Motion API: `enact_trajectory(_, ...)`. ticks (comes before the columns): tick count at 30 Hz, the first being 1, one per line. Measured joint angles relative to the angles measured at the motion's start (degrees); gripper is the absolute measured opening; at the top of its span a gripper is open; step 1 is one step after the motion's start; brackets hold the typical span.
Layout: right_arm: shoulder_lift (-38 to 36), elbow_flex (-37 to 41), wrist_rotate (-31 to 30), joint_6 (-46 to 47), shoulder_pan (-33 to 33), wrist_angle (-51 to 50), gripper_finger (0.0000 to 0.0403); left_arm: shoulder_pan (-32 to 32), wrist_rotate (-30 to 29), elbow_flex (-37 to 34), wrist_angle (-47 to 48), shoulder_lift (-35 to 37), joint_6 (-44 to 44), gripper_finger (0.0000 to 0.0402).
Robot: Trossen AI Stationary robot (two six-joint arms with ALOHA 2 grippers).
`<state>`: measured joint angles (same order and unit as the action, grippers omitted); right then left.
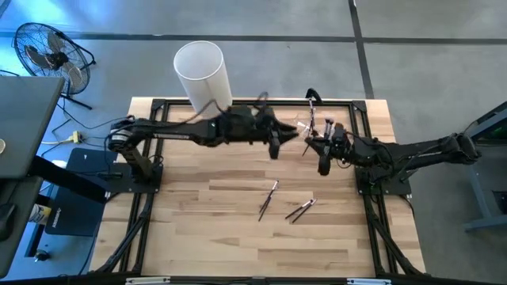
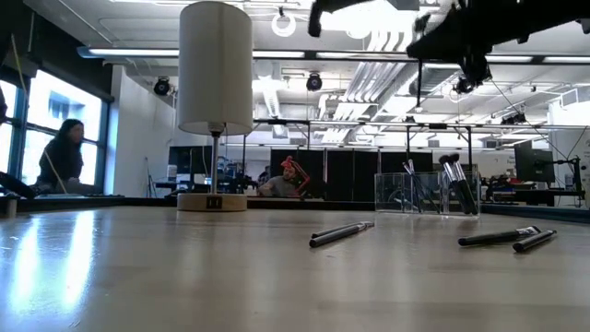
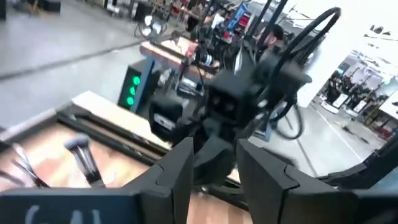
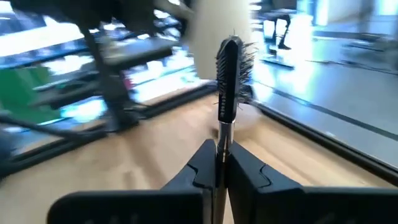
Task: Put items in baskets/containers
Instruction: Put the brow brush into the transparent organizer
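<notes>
A tall white cylinder [image 1: 202,70] stands on its wooden base [image 2: 212,201] at the table's far left. A small clear holder [image 2: 424,192] at the far right has several brushes standing in it. Four loose brushes [image 1: 268,199] [image 2: 498,237] [image 2: 535,241] lie flat on the wood near the middle. Both grippers meet high over the table's far middle. My right gripper [image 4: 222,163] is shut on one brush [image 4: 229,68]. My left gripper [image 3: 214,171] faces it, open, with nothing between its fingers. My right gripper pinches the brush's thin handle [image 4: 221,144] between its two fingertips. The dark bristly head [image 4: 230,53] stands out beyond the fingers. The brush is lifted clear of the table.
The black frame rails [image 1: 238,104] run round the tabletop's edges. A fan [image 1: 49,54] and a grey cabinet [image 1: 24,119] stand beyond the table's left side. People sit in the room behind. Bare wood lies along the near half of the table.
</notes>
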<state>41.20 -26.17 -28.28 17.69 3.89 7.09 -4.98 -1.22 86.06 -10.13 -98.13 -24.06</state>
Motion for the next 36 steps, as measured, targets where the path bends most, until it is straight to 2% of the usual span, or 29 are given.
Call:
enact_trajectory(4,-1.51,0.0,-4.44,0.46,-3.96,-6.08,0.0012,-2.85,2.62,0.15,3.32,3.89,4.52,0.0122)
enact_trajectory(7,-1.56,0.0,-7.9,2.81,-8.02,-10.36,0.0012,-4.72,4.17,-0.07,10.23,6.81,7.4,0.0122)
enact_trajectory(12,-1.52,0.0,-8.69,4.28,-15.9,-15.08,0.0012,-6.41,4.62,-1.46,15.37,9.31,11.42,0.0122)
enact_trajectory(13,-1.47,0.0,-8.69,4.35,-17.42,-15.76,0.0012,-6.71,4.9,-2.42,13.81,10.01,11.98,0.0122)
enact_trajectory(17,-1.04,0.0,-7.9,4.27,-23.27,-18.77,0.0012,-10.08,9.41,-9.57,10.26,15.26,11.87,0.0122)
enact_trajectory(21,1.01,0.0,-5.15,4.49,-27.44,-21.37,0.0011,-14.43,10.67,-17.31,7.16,20.94,10.65,0.0122)
enact_trajectory(28,7.6,0.11,-4.12,7.79,-30.02,-22.02,0.0014,-20.14,13.1,-29.28,2.33,30.64,8.64,0.0122)
enact_trajectory(32,10.27,0.11,-3.79,12.25,-30.26,-22.85,0.0057,-21.86,13.75,-32.16,1.55,33.43,8.55,0.0122)
enact_trajectory(36,10.85,0.11,-3.66,15.38,-30.24,-23.87,0.0102,-23.62,17.11,-32.98,2.45,34.43,8.52,0.0122)
